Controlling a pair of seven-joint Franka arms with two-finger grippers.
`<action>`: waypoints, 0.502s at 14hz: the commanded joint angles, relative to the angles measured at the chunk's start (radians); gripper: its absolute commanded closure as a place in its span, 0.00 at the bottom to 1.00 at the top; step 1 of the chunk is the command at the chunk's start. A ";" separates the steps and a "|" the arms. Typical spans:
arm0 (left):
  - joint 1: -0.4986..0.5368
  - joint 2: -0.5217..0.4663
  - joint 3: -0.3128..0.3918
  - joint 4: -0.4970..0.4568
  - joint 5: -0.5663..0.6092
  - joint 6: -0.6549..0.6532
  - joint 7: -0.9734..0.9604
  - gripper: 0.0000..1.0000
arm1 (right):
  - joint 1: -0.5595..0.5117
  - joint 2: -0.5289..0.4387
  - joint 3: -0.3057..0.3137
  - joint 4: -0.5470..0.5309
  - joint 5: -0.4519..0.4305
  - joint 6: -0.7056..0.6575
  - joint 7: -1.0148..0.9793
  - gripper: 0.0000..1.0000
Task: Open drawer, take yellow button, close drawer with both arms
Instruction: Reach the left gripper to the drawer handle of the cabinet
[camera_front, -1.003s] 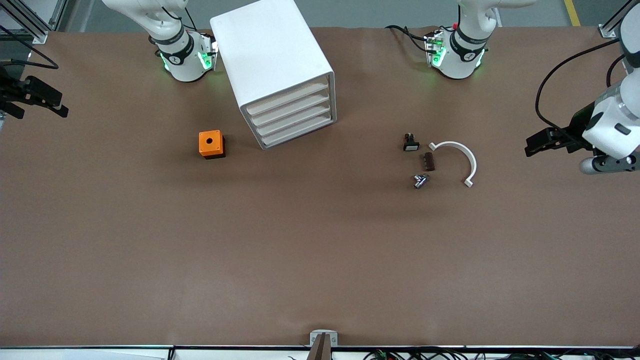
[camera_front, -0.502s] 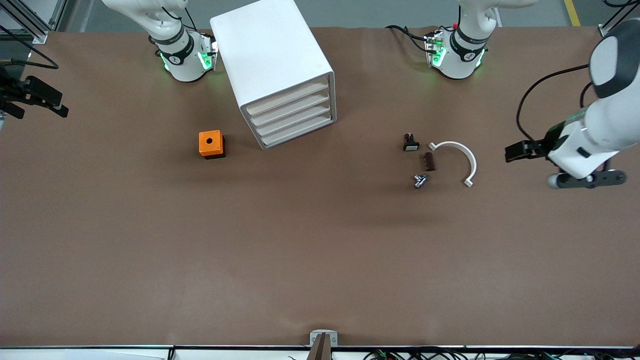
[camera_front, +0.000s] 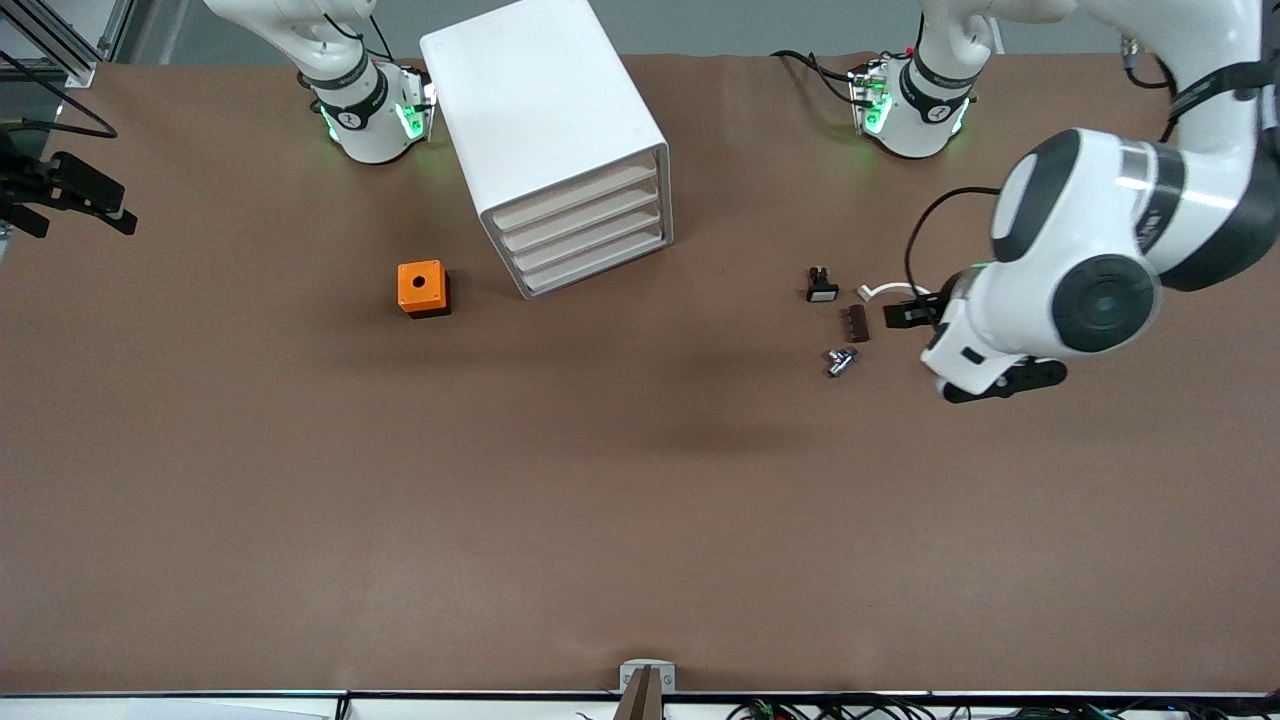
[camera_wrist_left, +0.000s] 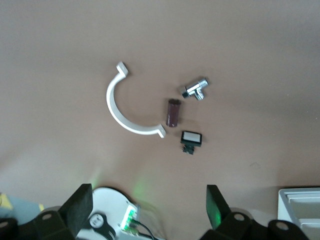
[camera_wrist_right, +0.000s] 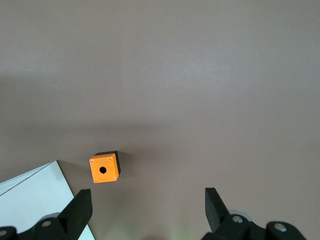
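Note:
The white cabinet (camera_front: 545, 110) stands near the right arm's base. Its uppermost drawer (camera_front: 575, 198) is shut, like the three below it. The button is in plain view. My left gripper (camera_front: 902, 314) is open and empty, up over the white curved bracket (camera_front: 880, 291), beside the small loose parts. In the left wrist view its fingers (camera_wrist_left: 80, 205) stand wide apart around the gripper's middle (camera_wrist_left: 147, 210). My right gripper (camera_front: 100, 200) waits open and empty over the table's edge at the right arm's end; it also shows in the right wrist view (camera_wrist_right: 147, 210).
An orange cube with a hole (camera_front: 423, 288) sits beside the cabinet toward the right arm's end. A black part with a white face (camera_front: 822, 286), a brown part (camera_front: 858, 323) and a metal fitting (camera_front: 840, 361) lie by the bracket. The cabinet corner (camera_wrist_left: 300, 197) shows in the left wrist view.
The left arm has swung in from the table's end toward the middle; its gripper now hangs over the curved bracket. The right arm has not moved.

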 joint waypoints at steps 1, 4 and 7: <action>-0.054 0.049 0.003 0.056 -0.084 -0.045 -0.191 0.00 | -0.012 -0.022 0.005 -0.017 0.000 0.007 -0.007 0.00; -0.080 0.093 0.002 0.056 -0.274 -0.043 -0.471 0.00 | -0.012 -0.022 0.005 -0.017 -0.013 0.013 -0.010 0.00; -0.104 0.159 0.000 0.081 -0.424 -0.042 -0.656 0.00 | -0.011 -0.022 0.005 -0.017 -0.026 0.015 -0.012 0.00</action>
